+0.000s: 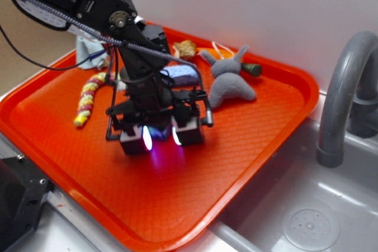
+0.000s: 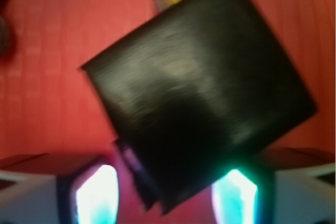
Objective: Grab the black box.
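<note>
Black box [image 2: 202, 98] sits rotated between the spread tool [image 1: 160, 138] pads, low over the orange tray [image 1: 248, 140], not yet pinched.

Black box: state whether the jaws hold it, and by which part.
Not held yet. In the wrist view the black box sits between the lit pads, near corner in the gap.
</note>
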Controlling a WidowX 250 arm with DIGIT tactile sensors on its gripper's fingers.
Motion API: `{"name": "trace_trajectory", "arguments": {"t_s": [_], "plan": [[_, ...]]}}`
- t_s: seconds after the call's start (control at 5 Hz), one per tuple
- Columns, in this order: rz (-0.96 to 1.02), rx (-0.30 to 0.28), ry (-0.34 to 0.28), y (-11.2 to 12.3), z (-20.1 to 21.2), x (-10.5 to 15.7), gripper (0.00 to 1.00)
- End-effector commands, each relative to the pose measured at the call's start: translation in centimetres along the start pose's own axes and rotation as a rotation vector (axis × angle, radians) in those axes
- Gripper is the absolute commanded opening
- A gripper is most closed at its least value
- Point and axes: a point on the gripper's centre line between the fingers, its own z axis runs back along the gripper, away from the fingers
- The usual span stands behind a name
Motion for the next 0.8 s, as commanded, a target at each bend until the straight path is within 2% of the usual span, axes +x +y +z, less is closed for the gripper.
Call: {"name": "trace_trajectory", "arguments": {"t_s": [0.0, 0.2, 0.4, 0.6], "plan": [[-0.275, -0.070, -0.039, 4.8, 5.8, 6.5, 0.00], [-0.448, -0.093, -0.032, 4.3, 10.3, 7.4, 0.00], [-0.703, -0.009, -0.065, 3.8, 12.2, 5.9, 1.00], [-0.924, 0.046, -0.120, 4.5, 12.0, 5.2, 1.00]]}}
